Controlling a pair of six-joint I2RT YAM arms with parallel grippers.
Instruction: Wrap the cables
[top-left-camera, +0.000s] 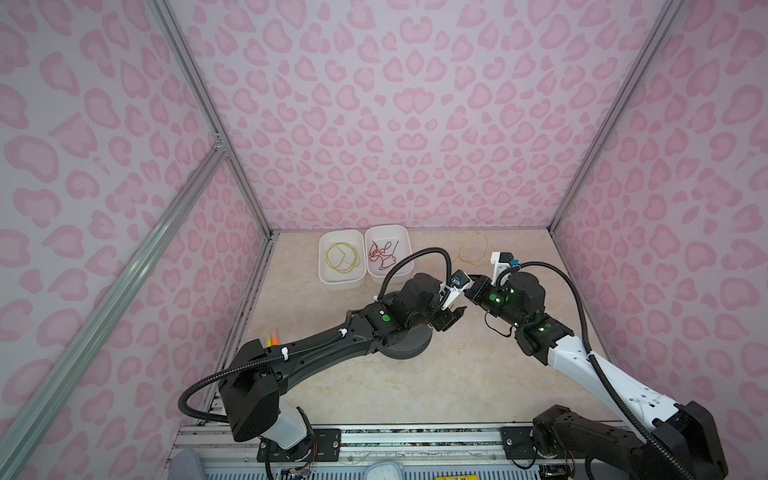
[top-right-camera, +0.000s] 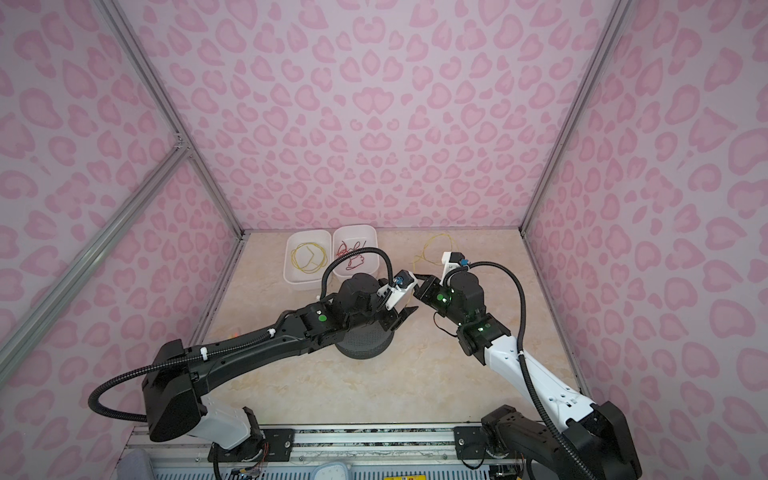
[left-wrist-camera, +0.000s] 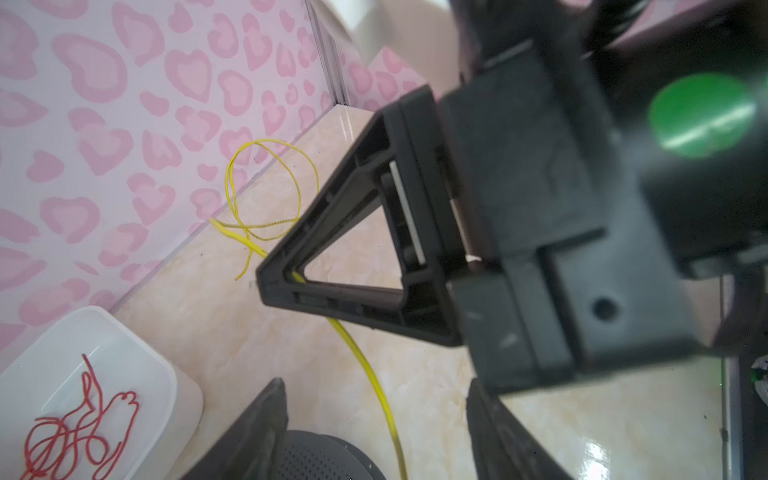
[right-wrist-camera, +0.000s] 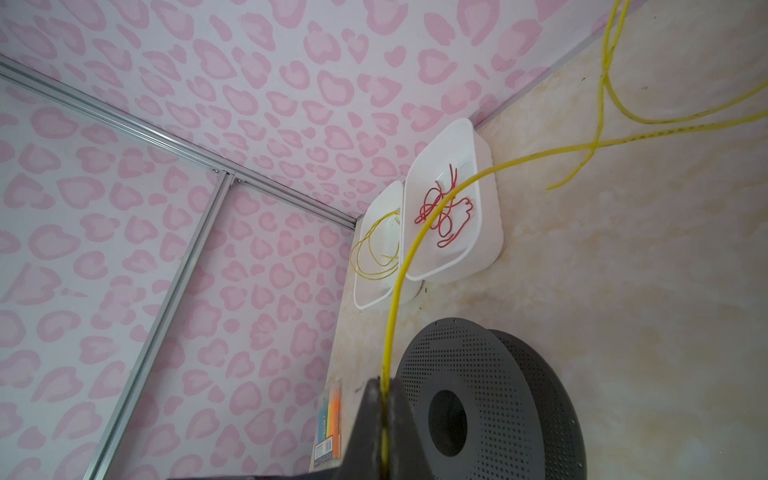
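Note:
A thin yellow cable (right-wrist-camera: 417, 243) runs from a loose loop (top-left-camera: 473, 249) near the back wall down into my right gripper (right-wrist-camera: 384, 386), which is shut on it. In the left wrist view that right gripper (left-wrist-camera: 270, 282) pinches the cable (left-wrist-camera: 365, 361) at its tip. From there the strand passes between the spread fingers of my open left gripper (left-wrist-camera: 376, 382) without touching either. The grey perforated spool (top-left-camera: 405, 347) lies flat on the table, mostly under the left arm. In both top views the left gripper (top-right-camera: 405, 316) hovers just beside the right gripper (top-right-camera: 419, 276). Another yellow cable (top-left-camera: 343, 257) lies coiled in a white bin.
Two white bins stand side by side at the back: one (top-left-camera: 340, 284) holds the yellow coil, the other (top-left-camera: 388, 228) a tangle of red wire (top-left-camera: 384, 253). A pack of coloured markers (top-left-camera: 272, 336) lies at the table's left edge. Pink patterned walls enclose three sides.

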